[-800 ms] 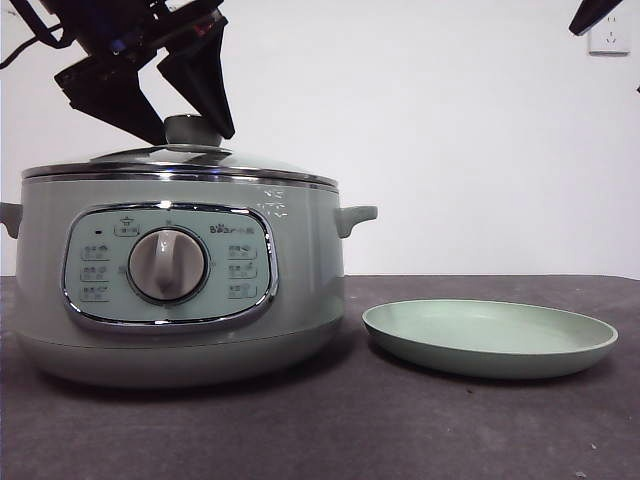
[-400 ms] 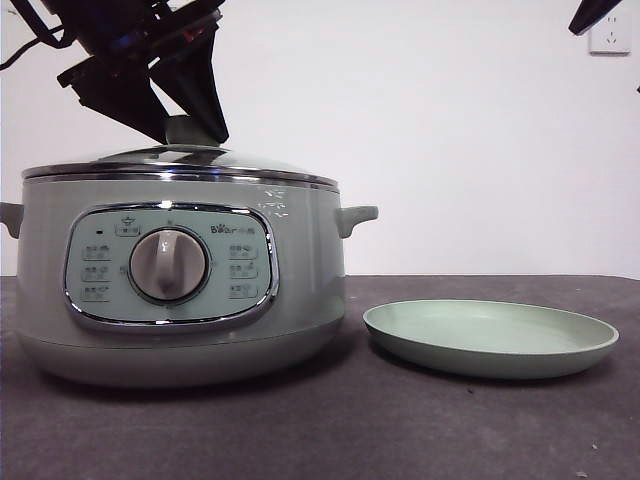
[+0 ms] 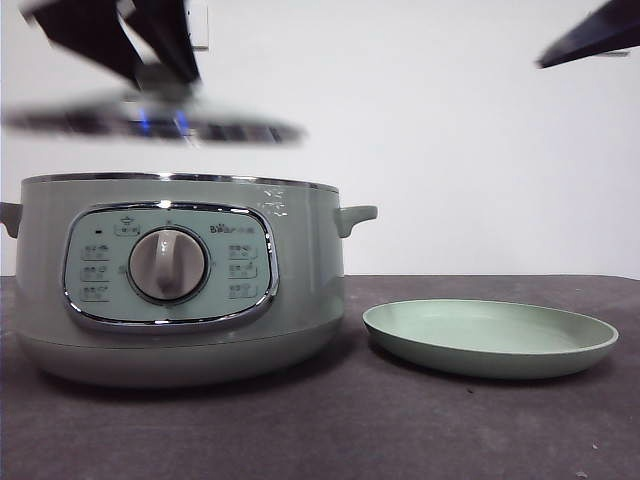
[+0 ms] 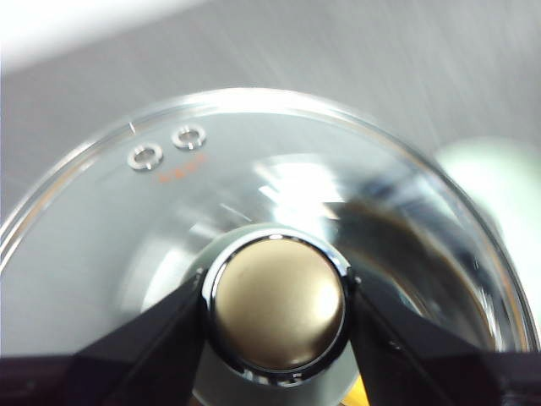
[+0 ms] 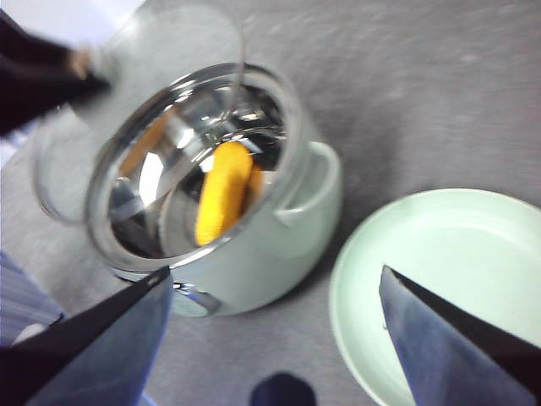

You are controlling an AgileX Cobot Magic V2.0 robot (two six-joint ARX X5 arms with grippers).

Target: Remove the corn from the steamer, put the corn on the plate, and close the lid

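The pale green steamer [image 3: 180, 275] stands at the left of the table, its top uncovered. My left gripper [image 3: 150, 55] is shut on the knob [image 4: 275, 309] of the glass lid [image 3: 150, 122], which hangs blurred a little above the pot's rim. Through the right wrist view the yellow-orange corn [image 5: 221, 192] lies inside the steamer [image 5: 254, 228], with the lid [image 5: 135, 93] held off to one side. The pale green plate [image 3: 490, 338] sits to the steamer's right with nothing on it. My right gripper [image 5: 270, 338] is open, high above the plate [image 5: 439, 279].
The dark grey table [image 3: 400, 430] runs under everything, with a white wall behind. The right arm shows as a dark tip [image 3: 590, 40] at the top right of the front view.
The lid has come up off the steamer with the left gripper shut on its knob. The right arm's tip has come further into the front view.
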